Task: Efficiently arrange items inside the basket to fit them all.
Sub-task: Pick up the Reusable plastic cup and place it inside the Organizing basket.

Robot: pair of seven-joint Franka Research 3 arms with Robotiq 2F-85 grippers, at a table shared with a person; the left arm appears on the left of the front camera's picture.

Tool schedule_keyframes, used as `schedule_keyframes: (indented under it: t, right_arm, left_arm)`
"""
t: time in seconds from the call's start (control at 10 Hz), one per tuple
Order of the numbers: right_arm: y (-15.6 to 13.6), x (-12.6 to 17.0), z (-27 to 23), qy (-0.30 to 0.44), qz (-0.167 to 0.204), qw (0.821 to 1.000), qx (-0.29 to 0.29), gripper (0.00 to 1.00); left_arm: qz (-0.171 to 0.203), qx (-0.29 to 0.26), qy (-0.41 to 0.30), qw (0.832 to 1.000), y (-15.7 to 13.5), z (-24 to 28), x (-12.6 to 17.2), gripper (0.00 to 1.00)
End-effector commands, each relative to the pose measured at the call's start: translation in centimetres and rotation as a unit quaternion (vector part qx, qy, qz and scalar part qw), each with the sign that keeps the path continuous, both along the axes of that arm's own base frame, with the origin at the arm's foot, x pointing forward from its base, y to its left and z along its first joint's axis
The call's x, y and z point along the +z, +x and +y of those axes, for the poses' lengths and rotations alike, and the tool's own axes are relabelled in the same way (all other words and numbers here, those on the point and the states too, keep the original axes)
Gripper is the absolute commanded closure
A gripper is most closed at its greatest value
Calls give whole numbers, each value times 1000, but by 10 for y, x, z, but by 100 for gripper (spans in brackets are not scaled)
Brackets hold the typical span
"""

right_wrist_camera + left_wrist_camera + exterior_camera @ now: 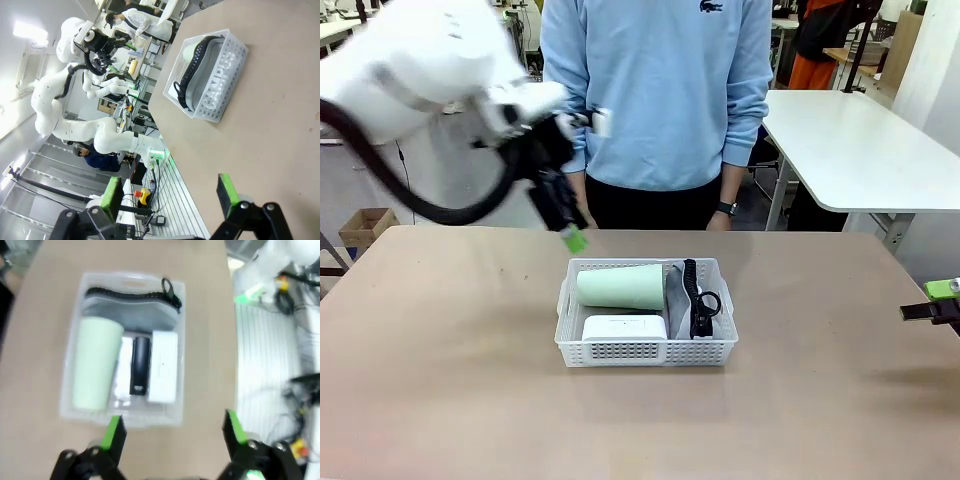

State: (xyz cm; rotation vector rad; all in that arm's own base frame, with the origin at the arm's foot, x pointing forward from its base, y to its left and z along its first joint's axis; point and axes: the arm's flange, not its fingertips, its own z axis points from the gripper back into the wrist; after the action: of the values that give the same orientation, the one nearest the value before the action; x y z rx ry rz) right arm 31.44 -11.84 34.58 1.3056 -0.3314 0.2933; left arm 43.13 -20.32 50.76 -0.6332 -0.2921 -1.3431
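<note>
The white basket (pixel 646 350) stands mid-table. In it the pale green cup (pixel 620 287) lies on its side, with the white screen device (pixel 625 327) in front of it. The grey pouch (pixel 132 315) stands along one wall, its black strap (pixel 698 295) on top. Between cup and device (pixel 164 367) lies the black stapler (pixel 140 365). My left gripper (pixel 570 232) hangs open and blurred above the basket's far left corner, empty (pixel 173 430). My right gripper (pixel 932 302) stands open and empty at the table's right edge, far from the basket (pixel 210 75).
A person in a light blue sweater (pixel 660 90) stands at the far side, a hand (pixel 720 220) with a watch near the table's edge. A white table (pixel 850 150) stands behind on the right. Bare tabletop (pixel 450 360) surrounds the basket.
</note>
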Motion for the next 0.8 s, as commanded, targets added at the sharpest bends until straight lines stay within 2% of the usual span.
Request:
schedule_keyframes:
  t: [0.0, 0.1, 0.2, 0.3, 0.4, 0.5, 0.6, 0.7]
  right_arm:
    - [-2, 0, -1, -6, -12, 1000, 0, 0]
    - [-2, 0, -1, -6, -12, 1000, 0, 0]
    - [-2, 0, -1, -6, -12, 1000, 0, 0]
    - [-2, 0, -1, -6, -12, 1000, 0, 0]
    - [-2, 0, -1, -6, -12, 1000, 0, 0]
    - [-2, 0, -1, -6, -12, 1000, 0, 0]
    - [-2, 0, -1, -6, -12, 1000, 0, 0]
    - [-2, 0, -1, -6, -12, 1000, 0, 0]
  left_arm:
    - [-8, 136, -130, 982, -42, 97, -11, 0]
    - [-9, 218, -185, 958, -57, 140, -21, 0]
    - [7, 283, -231, 931, -70, 186, -40, 0]
    - [33, 275, -270, 922, -77, 220, -62, 0]
    - [83, 260, -268, 924, -72, 250, -92, 0]
    - [139, 232, -284, 920, -55, 260, -122, 0]
    - [233, 232, -234, 915, -20, 242, -152, 0]
    - [98, 279, -269, 917, -91, 259, -101, 0]
